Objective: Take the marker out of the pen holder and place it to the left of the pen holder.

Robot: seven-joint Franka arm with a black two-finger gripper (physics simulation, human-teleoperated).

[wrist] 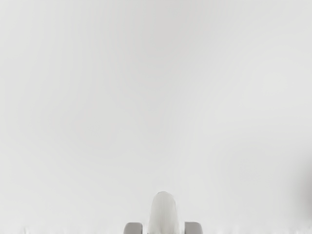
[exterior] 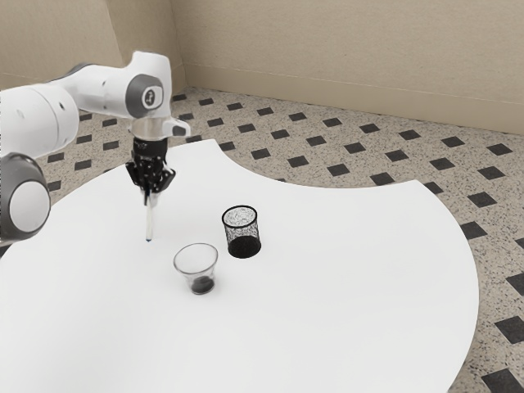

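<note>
In the exterior view, my gripper [exterior: 151, 196] is over the left part of the white table, shut on the marker [exterior: 150, 221]. The whitish marker points down, nearly upright, with a small dark tip at its lower end; whether that tip touches the table I cannot tell. The black mesh pen holder [exterior: 243, 232] stands upright, apart from the marker, toward the exterior view's right. In the wrist view, the pale rounded marker [wrist: 164, 214] lies between the gripper's two grey fingertips [wrist: 164, 228].
A clear glass [exterior: 196, 265] with a dark bottom stands between the marker and the pen holder, closer to the exterior camera. The white table [exterior: 352, 270] has a curved edge, with a tiled floor beyond.
</note>
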